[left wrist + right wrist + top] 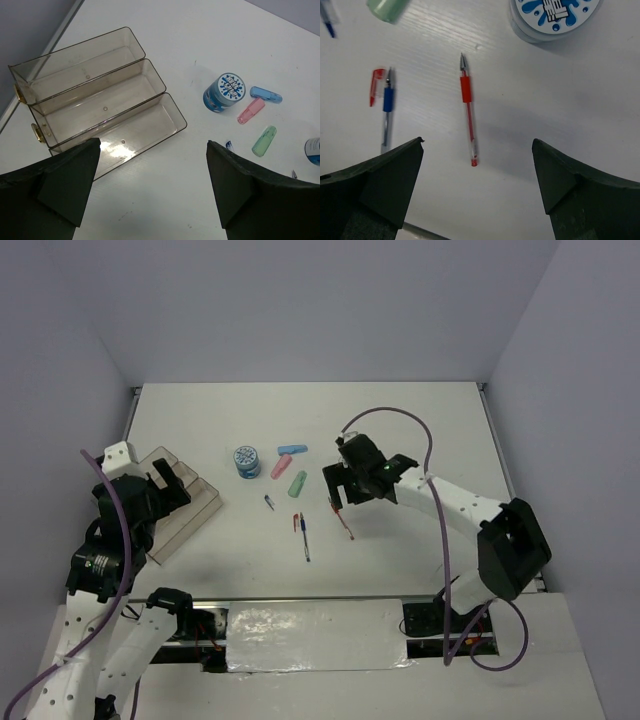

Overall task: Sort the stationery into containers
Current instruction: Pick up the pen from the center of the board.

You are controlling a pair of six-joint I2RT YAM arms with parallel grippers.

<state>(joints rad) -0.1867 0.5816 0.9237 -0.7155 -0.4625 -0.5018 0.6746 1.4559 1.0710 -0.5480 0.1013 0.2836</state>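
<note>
The right pincer (477, 195) is hanging with its jaws spread wide, gripping nothing. In its wrist view the red pen (468, 110) is lying mid-frame, just above the gap between the fingers (375, 185) and touching neither. A blue pen (386, 107) is lying at the left with a red cap (376, 86) beside it. A tub (552, 15) at the upper right is being cut off by the top edge, and the green capsule (387, 9) is being cropped at the upper left.

The left pincer (155, 200) is likewise standing wide open and empty. The tray (100, 107) is lying at the upper left of its view, with the near end of its lowest compartment hiding behind the left finger. The blue capsule (266, 94) and pink capsule (250, 110) are lying at the upper right. A second tub (314, 151) is showing only as a sliver at the right edge.
</note>
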